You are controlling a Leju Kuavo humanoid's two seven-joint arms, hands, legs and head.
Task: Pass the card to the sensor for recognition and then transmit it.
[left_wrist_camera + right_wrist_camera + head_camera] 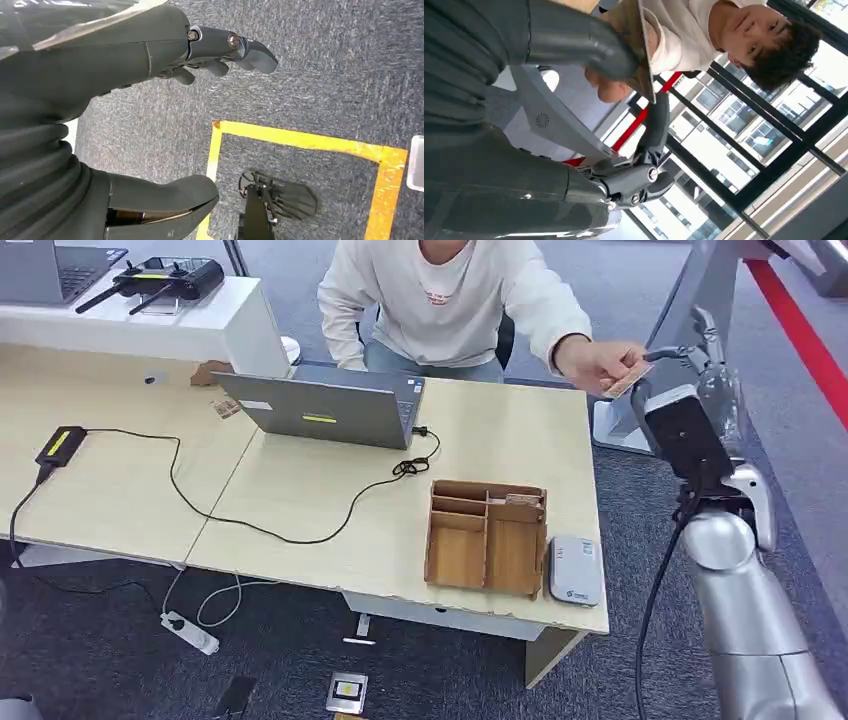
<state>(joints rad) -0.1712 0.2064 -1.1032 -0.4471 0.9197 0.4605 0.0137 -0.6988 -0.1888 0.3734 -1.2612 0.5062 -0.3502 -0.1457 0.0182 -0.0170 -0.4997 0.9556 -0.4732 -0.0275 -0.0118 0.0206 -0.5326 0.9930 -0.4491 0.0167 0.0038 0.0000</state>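
The right robot hand (668,368) is raised beyond the bench's (500,440) far right corner, pinching the card (628,380) between thumb and finger. A person's hand (592,364) grips the card's other end. The sensor (575,569) lies on the bench just beside the wooden tray (487,538). The left robot hand (165,115) hangs over carpet, fingers apart, grasping nothing.

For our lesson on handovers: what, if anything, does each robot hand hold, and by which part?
The right hand pinches the card by one end; a person's hand holds the other end. The left hand holds nothing.
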